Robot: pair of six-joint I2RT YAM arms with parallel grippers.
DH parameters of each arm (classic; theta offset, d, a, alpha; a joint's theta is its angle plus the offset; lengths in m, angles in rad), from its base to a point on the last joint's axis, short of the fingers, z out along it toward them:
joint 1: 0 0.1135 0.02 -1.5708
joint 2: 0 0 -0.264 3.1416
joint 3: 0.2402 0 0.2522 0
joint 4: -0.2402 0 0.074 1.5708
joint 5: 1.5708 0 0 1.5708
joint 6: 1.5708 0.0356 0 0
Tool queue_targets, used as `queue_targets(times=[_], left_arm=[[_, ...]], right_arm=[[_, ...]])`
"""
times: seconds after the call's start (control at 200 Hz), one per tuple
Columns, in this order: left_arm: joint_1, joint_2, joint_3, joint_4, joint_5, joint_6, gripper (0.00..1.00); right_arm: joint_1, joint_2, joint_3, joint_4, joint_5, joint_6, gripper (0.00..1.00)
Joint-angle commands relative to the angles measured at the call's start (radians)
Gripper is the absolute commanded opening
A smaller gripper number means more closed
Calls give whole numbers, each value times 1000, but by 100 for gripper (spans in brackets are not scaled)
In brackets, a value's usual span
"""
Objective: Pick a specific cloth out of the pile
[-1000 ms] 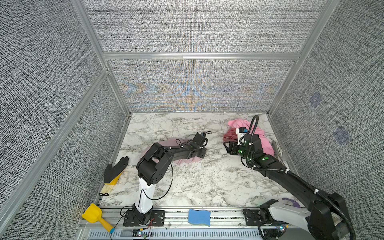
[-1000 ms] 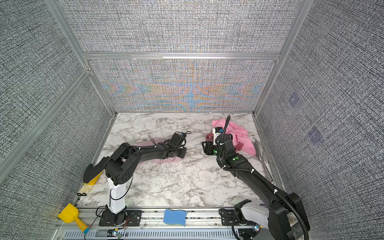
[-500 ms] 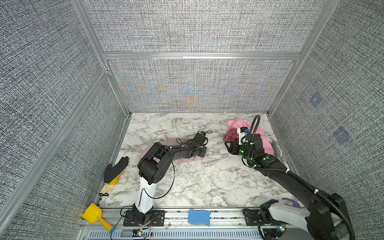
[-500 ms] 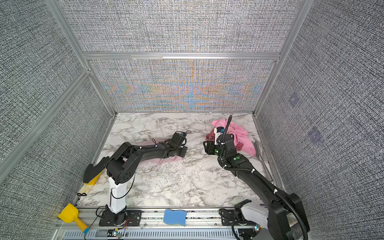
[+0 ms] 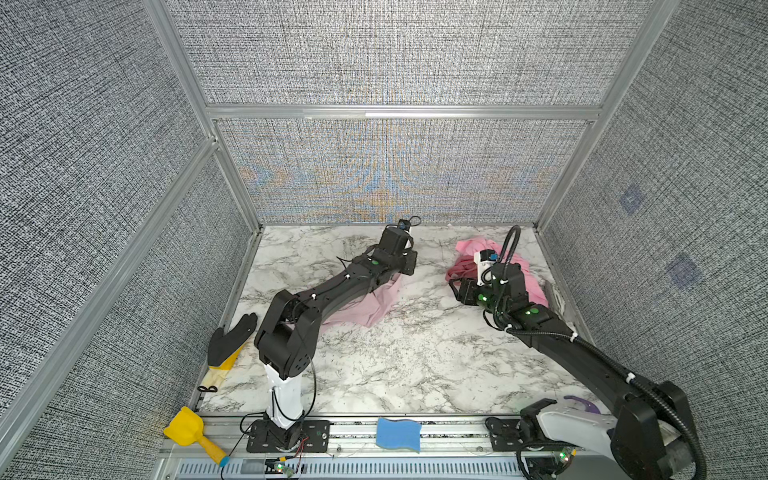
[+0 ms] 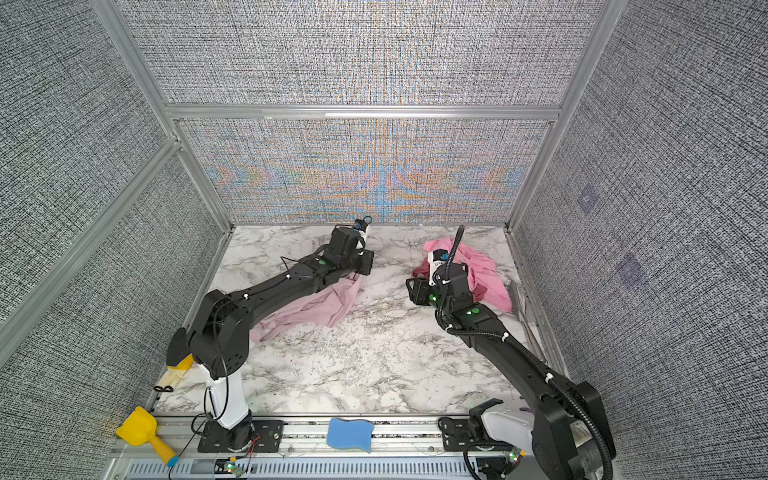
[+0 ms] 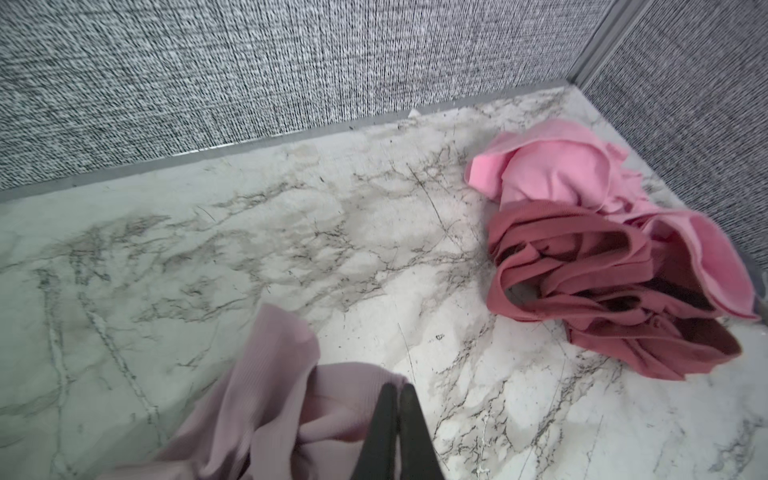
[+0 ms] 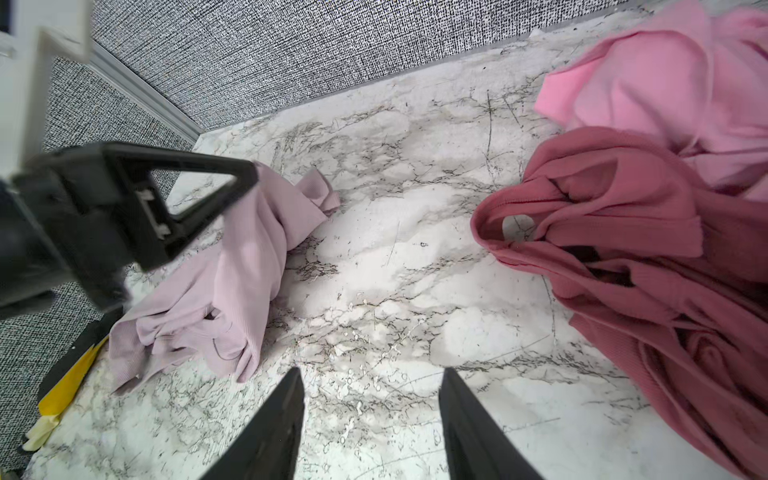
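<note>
Looking at where the cloth (image 5: 365, 309) sits: it's on the marble left of centre, well apart from the pile (image 5: 469, 266) in the far right corner, with bare table (image 5: 415, 365) between them. Its long axis runs diagonally, from by the left arm's shoulder up toward the back-middle, and that arm lies right over it along the same line.

The left gripper (image 7: 398, 392) is at the cloth's far end, the one facing the pile. Its jaws are squeezed together and, as far as I can tell, pinching a fold at the edge. The rest of the cloth trails back under the arm.

The right gripper (image 8: 372, 370) is roughly half open with nothing in it, hovering just beside the pile and pointed across the gap. Left is clearly the nearer one.

My guess is any pull should go toward the front or middle, where there's plenty of marble. The back wall and a glove (image 5: 230, 343) at the left edge crowd the other ways.
</note>
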Motion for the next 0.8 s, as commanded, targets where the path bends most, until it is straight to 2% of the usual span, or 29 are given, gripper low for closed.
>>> queue_targets(times=[0.0, 0.275, 0.5, 0.671, 0.796], left_arm=[[34, -72, -38, 44, 35, -6, 0], [173, -371, -332, 109, -19, -28, 0], [304, -603, -558, 52, -46, -91, 0], [417, -731, -672, 1, -50, -136, 0], [464, -786, -737, -23, -71, -166, 0]], right_arm=[[-2, 3, 14, -3, -10, -13, 54], [-9, 27, 37, 13, -31, -16, 54], [-12, 62, 60, 29, -65, -21, 54], [-18, 83, 74, 35, -88, -28, 54], [-21, 94, 82, 36, -102, -31, 54]])
